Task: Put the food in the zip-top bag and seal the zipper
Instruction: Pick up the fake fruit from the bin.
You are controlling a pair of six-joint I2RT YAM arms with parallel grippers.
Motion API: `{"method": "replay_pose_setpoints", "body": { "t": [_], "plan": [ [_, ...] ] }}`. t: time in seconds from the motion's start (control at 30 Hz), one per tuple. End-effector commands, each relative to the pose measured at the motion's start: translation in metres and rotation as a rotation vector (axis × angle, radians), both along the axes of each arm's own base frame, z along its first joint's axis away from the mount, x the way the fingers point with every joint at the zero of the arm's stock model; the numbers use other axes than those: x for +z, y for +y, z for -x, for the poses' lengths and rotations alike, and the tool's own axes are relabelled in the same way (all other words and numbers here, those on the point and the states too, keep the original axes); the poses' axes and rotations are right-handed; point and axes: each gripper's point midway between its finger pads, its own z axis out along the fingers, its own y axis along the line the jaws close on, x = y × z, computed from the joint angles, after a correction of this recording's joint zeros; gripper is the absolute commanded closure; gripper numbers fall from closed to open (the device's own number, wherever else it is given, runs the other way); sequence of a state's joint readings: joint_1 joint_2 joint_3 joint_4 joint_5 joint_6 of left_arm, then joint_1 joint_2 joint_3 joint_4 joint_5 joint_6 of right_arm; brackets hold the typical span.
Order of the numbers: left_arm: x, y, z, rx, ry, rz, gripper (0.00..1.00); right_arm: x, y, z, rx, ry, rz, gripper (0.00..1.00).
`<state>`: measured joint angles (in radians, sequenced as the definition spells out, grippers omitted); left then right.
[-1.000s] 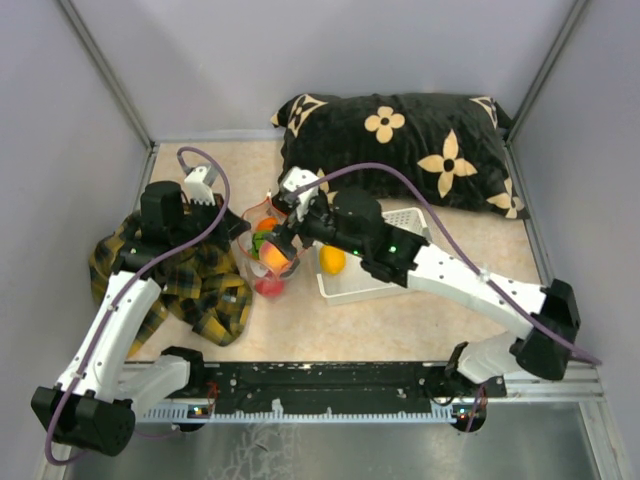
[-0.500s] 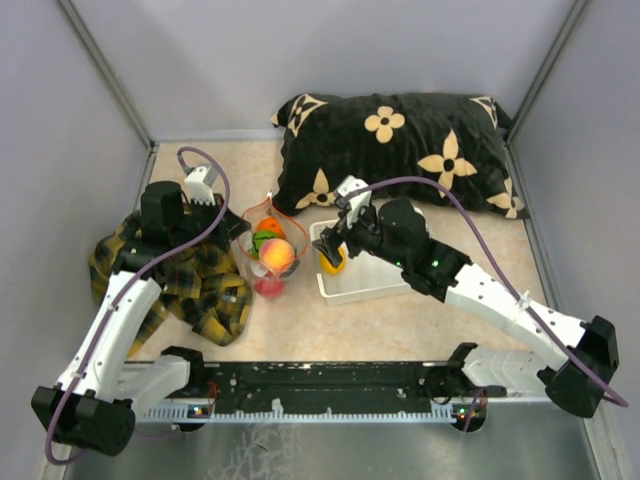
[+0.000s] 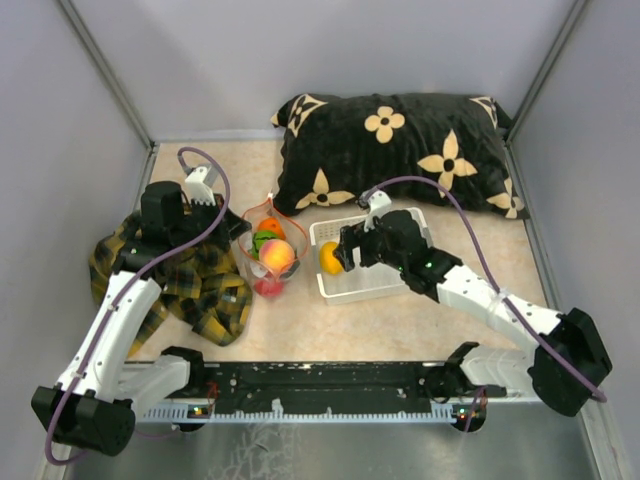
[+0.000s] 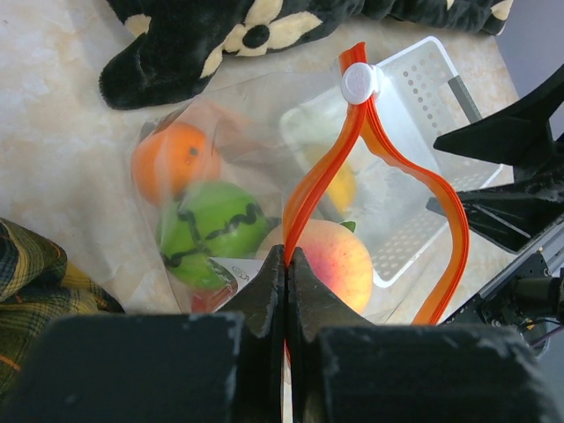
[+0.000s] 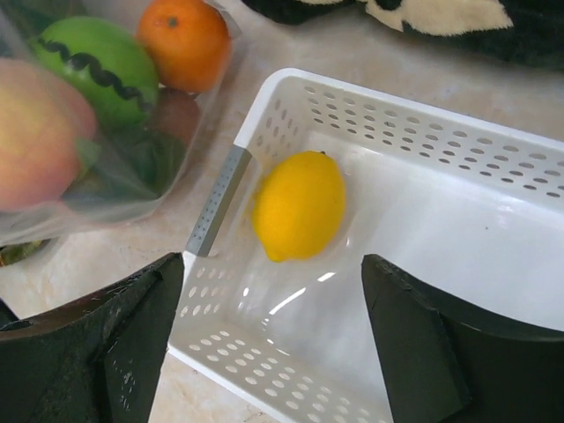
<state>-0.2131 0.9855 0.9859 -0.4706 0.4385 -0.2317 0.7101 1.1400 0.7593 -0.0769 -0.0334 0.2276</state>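
Bag [image 4: 247, 123]: lies between the plaid cloth [image 3: 200, 285] and the basket [image 5: 423, 132], mouth agape.
In bag: orange [image 4: 172, 160], striped green [image 4: 207, 231], peach [image 4: 328, 256], red [image 3: 268, 288]; any others are too hidden to tell.
Left to bag: yellow fruit [image 5: 300, 204], alone in the basket.
Left gripper [image 4: 286, 264]: jaws clamped on the zipper [image 4: 445, 229], holding the mouth up.
Right gripper [image 5: 271, 286]: spread wide, empty, over the yellow fruit.
Sealing: not done; it looks like the last step.
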Motion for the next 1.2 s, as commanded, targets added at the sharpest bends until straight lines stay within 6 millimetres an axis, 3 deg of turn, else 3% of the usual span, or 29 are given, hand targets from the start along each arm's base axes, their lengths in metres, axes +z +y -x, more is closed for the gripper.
{"method": "replay_pose_setpoints", "body": {
  "t": [0.0, 0.2, 0.67, 0.97, 1.0, 1.17],
  "plan": [
    [0.003, -0.001, -0.003, -0.009, -0.018, 0.013, 1.0, 0.004, 0.001, -0.019, -0.13, 0.048, -0.113, 0.19],
    [0.0, -0.002, -0.003, -0.015, -0.007, 0.014, 1.0, -0.027, 0.014, -0.026, -0.2, 0.202, -0.142, 0.23],
    [0.0, -0.001, -0.003, -0.009, -0.009, 0.012, 1.0, -0.059, 0.041, -0.058, -0.246, 0.277, -0.141, 0.24],
    [0.0, -0.002, -0.003, -0.012, -0.009, 0.013, 1.0, -0.089, 0.043, -0.061, -0.255, 0.338, -0.062, 0.25],
    [0.0, -0.002, -0.003, -0.014, -0.008, 0.014, 1.0, -0.104, 0.041, -0.059, -0.259, 0.364, -0.031, 0.25],
    [0.0, -0.002, -0.003, -0.014, -0.007, 0.014, 1.0, -0.129, 0.028, -0.057, -0.294, 0.388, 0.062, 0.25]
  ]
}}
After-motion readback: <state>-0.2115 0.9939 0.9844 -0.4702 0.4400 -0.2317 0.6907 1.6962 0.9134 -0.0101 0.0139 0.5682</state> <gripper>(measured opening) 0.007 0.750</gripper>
